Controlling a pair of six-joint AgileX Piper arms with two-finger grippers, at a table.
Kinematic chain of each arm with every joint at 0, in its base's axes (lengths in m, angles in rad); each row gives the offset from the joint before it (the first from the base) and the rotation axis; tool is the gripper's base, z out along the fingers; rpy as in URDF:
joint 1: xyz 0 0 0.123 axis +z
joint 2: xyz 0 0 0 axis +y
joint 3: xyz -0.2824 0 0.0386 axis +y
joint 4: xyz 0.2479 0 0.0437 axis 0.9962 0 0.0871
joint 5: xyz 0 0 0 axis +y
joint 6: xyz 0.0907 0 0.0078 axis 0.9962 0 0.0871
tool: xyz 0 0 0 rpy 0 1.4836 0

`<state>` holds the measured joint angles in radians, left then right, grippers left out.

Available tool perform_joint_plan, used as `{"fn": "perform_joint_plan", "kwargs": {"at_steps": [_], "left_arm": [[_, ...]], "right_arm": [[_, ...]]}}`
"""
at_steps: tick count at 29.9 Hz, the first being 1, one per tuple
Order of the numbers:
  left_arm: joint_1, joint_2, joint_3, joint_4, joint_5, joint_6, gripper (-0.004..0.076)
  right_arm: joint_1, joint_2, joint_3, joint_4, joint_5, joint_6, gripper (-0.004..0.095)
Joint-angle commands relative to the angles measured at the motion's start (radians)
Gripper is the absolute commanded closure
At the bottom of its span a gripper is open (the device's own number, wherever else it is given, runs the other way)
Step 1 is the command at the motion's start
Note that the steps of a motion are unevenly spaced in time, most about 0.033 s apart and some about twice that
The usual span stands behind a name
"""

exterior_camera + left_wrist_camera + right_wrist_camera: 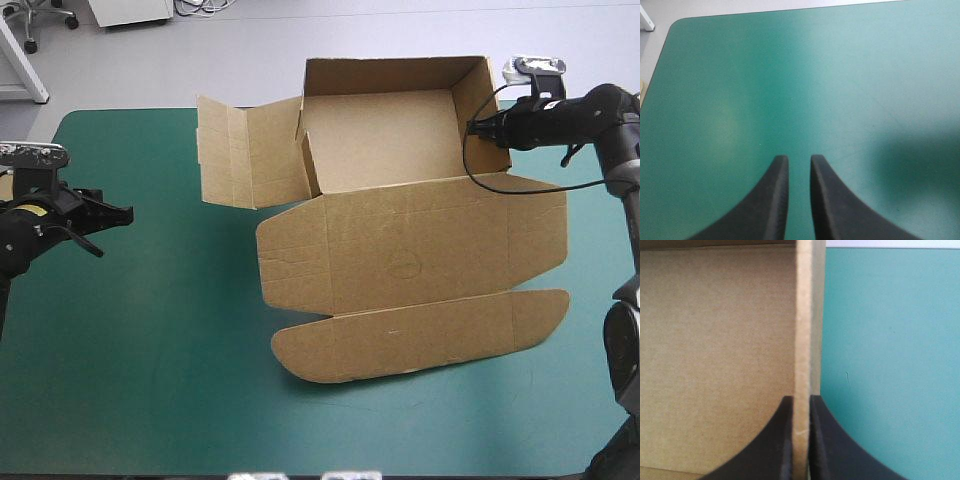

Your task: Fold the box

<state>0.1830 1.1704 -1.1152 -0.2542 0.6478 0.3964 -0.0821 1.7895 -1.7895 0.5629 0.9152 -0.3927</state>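
- The box (400, 250) is held up over the far-right part of the teal-green surface (150, 350). It is a half-made tray: back and right walls are up, the lid (410, 255) lies flat toward the near edge, and the left side panel (240, 150) is splayed out flat.
- The right gripper (470, 128) is at the tray's right wall (804, 315), jaws clamped on the board edge with one finger inside and one outside.
- The left gripper (118, 215) is well apart from the box over bare cover at the left edge. Its jaws are all but together and hold nothing.
- We judge the step in hand to be moving the box by its right wall.
- To do it well, we'd keep the clamp square on the wall and not jerk it, since the tray may swing.
- We'd bring the left arm to the splayed panel, raise it along its crease and tuck it in.
- We'd leave the lid flat.
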Motion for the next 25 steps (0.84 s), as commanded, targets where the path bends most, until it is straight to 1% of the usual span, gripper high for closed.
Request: {"fn": "perform_joint_plan", "kwargs": {"at_steps": [1, 4, 8, 11, 13, 16, 20, 25], "left_arm": [[-0.003, 0.040, -0.026, -0.010, -0.113, -0.008, 0.0611], [-0.003, 0.103, -0.026, -0.056, -0.147, -0.022, 0.0611], [-0.003, 0.186, -0.026, -0.140, -0.151, -0.013, 0.0611], [-0.003, 0.239, -0.026, -0.289, -0.142, 0.067, 0.0639], [-0.003, 0.269, -0.026, -0.439, -0.118, 0.167, 0.0686], [-0.003, 0.309, -0.026, -0.641, -0.046, 0.295, 0.0734], [-0.005, 0.356, -0.026, -0.859, 0.094, 0.439, 0.0734], [-0.005, 0.381, -0.026, -1.157, 0.309, 0.602, 0.0734]], "right_arm": [[-0.018, -0.093, -0.067, 0.102, 0.007, -0.025, 0.0913], [-0.022, -0.131, -0.071, 0.108, 0.012, -0.028, 0.0913], [-0.022, -0.174, -0.071, 0.125, 0.043, -0.047, 0.0913], [-0.022, -0.193, -0.071, 0.139, 0.059, -0.051, 0.0913], [-0.022, -0.201, -0.071, 0.139, 0.080, -0.051, 0.0913], [-0.022, -0.207, -0.071, 0.142, 0.107, -0.051, 0.0913], [-0.022, -0.211, -0.071, 0.149, 0.111, -0.051, 0.0913], [-0.022, -0.211, -0.071, 0.171, 0.111, -0.051, 0.0913]]}}
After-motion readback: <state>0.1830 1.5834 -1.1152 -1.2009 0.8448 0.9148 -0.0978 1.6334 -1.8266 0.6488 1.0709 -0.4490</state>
